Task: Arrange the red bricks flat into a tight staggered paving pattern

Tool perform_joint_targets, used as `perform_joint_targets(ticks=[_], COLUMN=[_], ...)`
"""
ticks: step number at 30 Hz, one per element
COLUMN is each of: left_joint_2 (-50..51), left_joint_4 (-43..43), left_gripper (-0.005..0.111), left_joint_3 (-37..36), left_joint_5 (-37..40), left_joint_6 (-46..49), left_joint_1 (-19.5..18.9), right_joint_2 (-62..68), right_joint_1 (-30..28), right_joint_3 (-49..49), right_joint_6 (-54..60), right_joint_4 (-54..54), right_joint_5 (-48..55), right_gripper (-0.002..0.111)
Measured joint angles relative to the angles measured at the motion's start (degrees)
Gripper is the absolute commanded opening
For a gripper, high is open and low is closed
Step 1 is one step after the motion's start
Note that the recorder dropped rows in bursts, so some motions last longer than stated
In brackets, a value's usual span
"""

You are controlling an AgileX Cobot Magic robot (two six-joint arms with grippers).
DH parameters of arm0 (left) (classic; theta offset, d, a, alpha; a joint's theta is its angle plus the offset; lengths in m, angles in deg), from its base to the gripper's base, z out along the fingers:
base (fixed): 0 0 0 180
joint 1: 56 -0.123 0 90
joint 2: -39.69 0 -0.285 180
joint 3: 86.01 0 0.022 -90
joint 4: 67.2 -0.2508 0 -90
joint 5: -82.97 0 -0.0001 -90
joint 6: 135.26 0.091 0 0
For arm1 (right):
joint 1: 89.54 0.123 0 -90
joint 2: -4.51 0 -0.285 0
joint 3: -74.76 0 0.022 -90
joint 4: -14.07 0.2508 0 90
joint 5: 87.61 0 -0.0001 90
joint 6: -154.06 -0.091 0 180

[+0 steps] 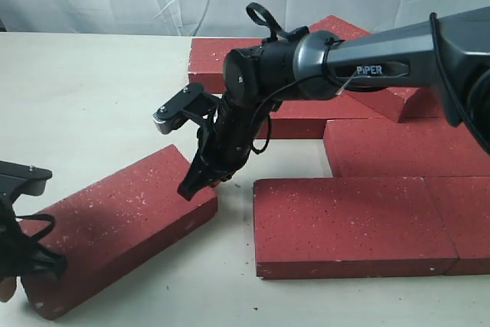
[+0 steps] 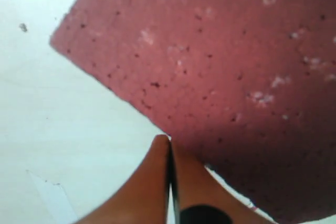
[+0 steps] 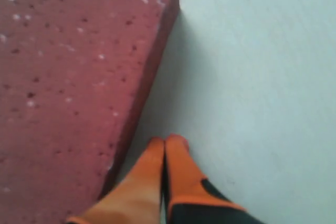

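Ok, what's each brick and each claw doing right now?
loose brick: lying flat, skewed, apart from the others.
front bricks: flat, side by side, touching.
right gripper: shut, empty, beside the loose brick.
left gripper: shut, empty, at the loose brick's edge.

Bright, soft, even light fills the exterior view, and the picture is sharp. The pale table (image 1: 92,89) is evenly lit. Faint, short shadows lie under the red bricks (image 1: 352,220) toward the table's near edge. In the left wrist view the orange fingertips (image 2: 147,182) are out of focus and a dark shadow covers the brick beside them. The right wrist view is equally blurred, with a soft shadow along the brick's side.
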Motion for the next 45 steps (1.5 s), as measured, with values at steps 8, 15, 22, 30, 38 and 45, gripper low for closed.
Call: perform_joint_targets(ticks=[8, 15, 22, 30, 38, 45], left_joint_2=[0.2, 0.3, 2.8, 9.1, 10.7, 13.7], left_joint_4=[0.0, -1.1, -2.0, -3.0, -3.5, -7.5], left_gripper=[0.0, 0.0, 0.0, 0.0, 0.0, 0.0], left_joint_3=[4.1, 6.6, 10.6, 12.7, 13.4, 13.4], left_joint_5=[-4.1, -10.9, -16.4, -25.0, -29.1, -30.8], left_joint_6=[0.8, 1.4, 1.6, 1.6, 1.6, 1.6], left_joint_1=[0.0, -0.3, -0.6, -0.7, -1.0, -1.0], right_joint_2=[-2.9, -2.9, -3.0, -3.0, -3.0, -3.0], right_joint_1=[-0.5, -1.0, -2.0, -5.2, -5.5, -5.5], right_joint_3=[0.0, 0.0, 0.1, 0.1, 0.1, 0.1], right_joint_6=[0.1, 0.1, 0.1, 0.1, 0.1, -0.7], right_joint_4=[-1.8, -7.4, -11.0, -10.7, -11.7, -12.3], right_joint_5=[1.8, 5.4, 7.4, 5.0, 4.9, 4.1], right_gripper=[-0.001, -0.001, -0.001, -0.001, -0.001, -0.001])
